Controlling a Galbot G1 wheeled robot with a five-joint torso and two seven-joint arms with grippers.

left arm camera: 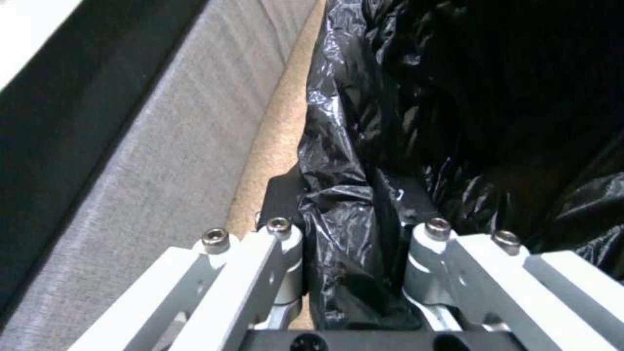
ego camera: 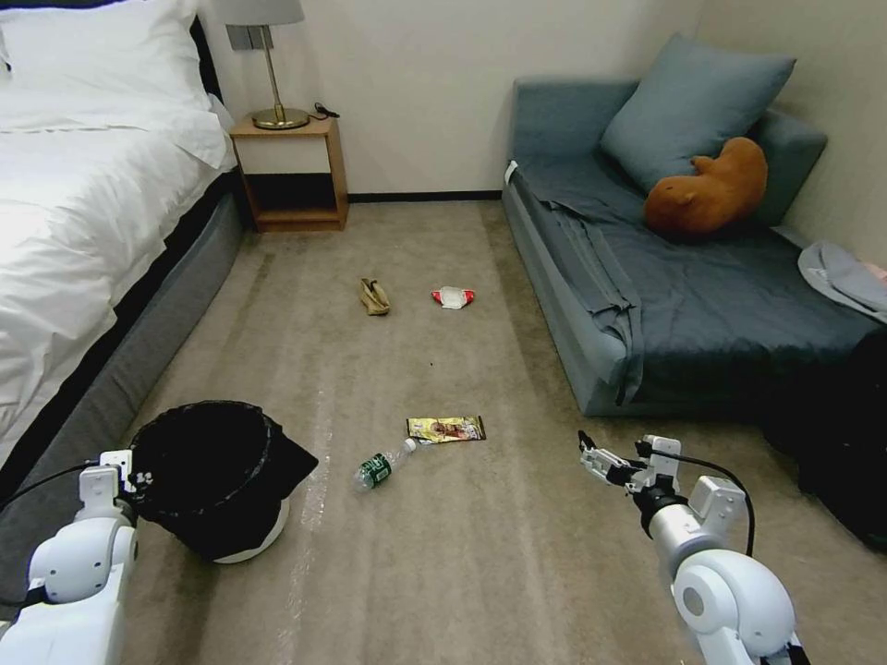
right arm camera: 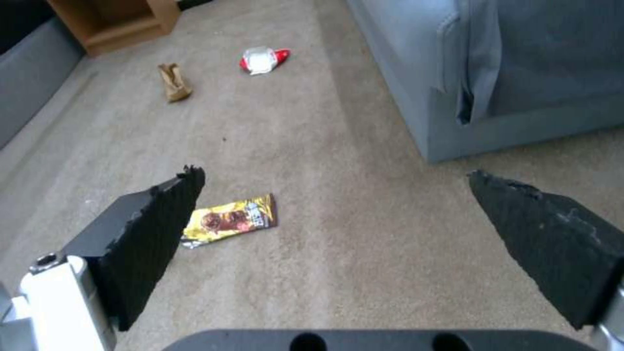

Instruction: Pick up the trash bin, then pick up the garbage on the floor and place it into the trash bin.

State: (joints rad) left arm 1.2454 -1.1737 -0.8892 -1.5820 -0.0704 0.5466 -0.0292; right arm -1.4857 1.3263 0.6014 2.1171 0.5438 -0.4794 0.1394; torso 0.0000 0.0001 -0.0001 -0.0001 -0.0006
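The trash bin (ego camera: 212, 471), lined with a crinkly black bag (left arm camera: 468, 122), leans on its whitish base by the bed. My left gripper (ego camera: 129, 473) (left arm camera: 354, 204) is shut on its near rim, one finger inside and one outside. The garbage lies on the carpet: a clear bottle (ego camera: 383, 465) with a green label, a yellow wrapper (ego camera: 446, 429) (right arm camera: 231, 219), and farther off a tan scrap (ego camera: 374, 296) (right arm camera: 173, 82) and a red-and-white wrapper (ego camera: 453, 296) (right arm camera: 263, 58). My right gripper (ego camera: 591, 457) (right arm camera: 331, 185) hovers open to the right of the yellow wrapper, holding nothing.
A white bed (ego camera: 83, 212) runs along the left, with a wooden nightstand (ego camera: 291, 175) and lamp behind it. A blue-grey sofa (ego camera: 665, 296) with a brown plush (ego camera: 707, 189) lines the right. A dark bag (ego camera: 845, 443) sits at the right edge. Open carpet lies between.
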